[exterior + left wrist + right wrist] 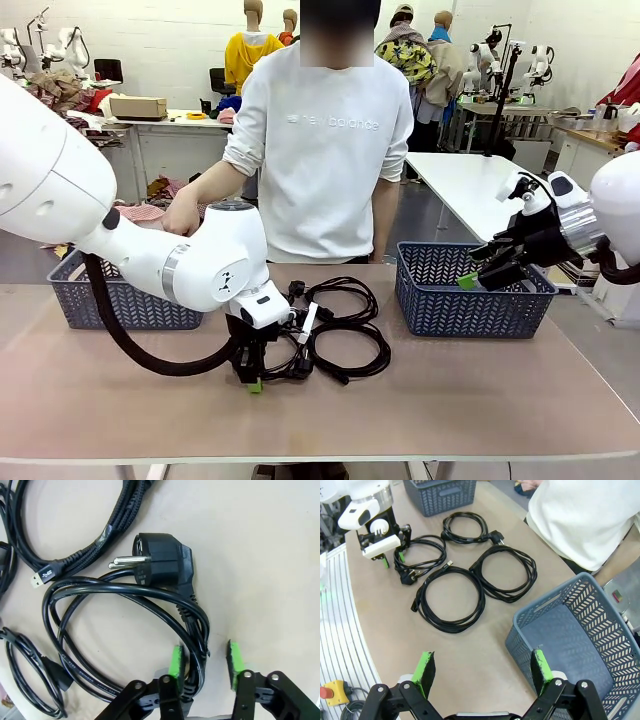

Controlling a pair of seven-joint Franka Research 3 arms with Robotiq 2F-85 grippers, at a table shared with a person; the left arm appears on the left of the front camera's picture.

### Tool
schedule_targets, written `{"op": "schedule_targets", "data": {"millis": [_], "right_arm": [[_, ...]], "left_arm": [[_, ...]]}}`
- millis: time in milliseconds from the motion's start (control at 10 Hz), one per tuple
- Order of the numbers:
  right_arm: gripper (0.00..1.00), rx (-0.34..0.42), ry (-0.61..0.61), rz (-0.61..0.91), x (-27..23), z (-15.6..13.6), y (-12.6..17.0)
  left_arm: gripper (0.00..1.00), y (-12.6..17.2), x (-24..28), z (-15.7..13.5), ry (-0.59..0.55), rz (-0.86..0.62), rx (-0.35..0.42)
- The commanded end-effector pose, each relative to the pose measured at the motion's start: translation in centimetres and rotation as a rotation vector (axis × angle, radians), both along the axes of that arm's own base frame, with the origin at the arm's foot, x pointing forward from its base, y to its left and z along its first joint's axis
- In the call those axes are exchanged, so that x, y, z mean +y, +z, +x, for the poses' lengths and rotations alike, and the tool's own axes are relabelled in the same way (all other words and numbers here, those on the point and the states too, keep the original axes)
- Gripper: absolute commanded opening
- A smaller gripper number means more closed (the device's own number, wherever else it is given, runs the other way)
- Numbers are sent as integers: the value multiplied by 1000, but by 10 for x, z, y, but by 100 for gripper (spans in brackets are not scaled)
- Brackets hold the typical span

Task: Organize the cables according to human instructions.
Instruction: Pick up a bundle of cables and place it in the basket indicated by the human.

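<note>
As seen from the robot's side, far left: a grey-blue basket (pixel 120 305) on the far side of the table (pixel 500 400), a person's hand (pixel 180 215) just behind it. Next, left gripper (pixel 255 378) down at the near left edge of the cables (pixel 345 330), mostly closed, clamping nothing. From its wrist: outer strands of one coil (pixel 125 590) lying between the green pads, hard against one pad (pixel 176 662), bare table from there to the other; that coil's round mains plug (pixel 160 562) just beyond the fingertips. Four coils in all, bunched mid-table, neighbours touching or overlapping. Further right, second basket (pixel 470 295). Over its near edge, right gripper (pixel 482 275) raised, spread wide, holding nothing, well apart from the cables
</note>
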State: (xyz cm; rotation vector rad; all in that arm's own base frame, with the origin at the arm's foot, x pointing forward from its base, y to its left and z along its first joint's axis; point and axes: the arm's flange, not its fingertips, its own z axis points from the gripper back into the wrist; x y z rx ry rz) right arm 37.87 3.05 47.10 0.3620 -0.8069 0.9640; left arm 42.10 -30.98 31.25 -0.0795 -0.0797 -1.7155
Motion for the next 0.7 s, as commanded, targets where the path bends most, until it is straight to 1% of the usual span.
{"op": "schedule_targets", "data": {"millis": [0,100,200,300,600], "right_arm": [[100,-17,20,15,-1,4,-2],[100,-17,20,15,-1,4,-2],[100,-17,20,15,-1,4,-2],[100,-17,20,15,-1,4,-2],[100,-17,20,15,-1,4,-2]], "left_arm": [[31,4,4,2,-27,27,-3],[5,8,6,2,-27,31,-2],[13,9,7,2,-26,33,-5],[0,11,8,2,-25,32,-6],[0,16,14,2,-10,24,-26]]}}
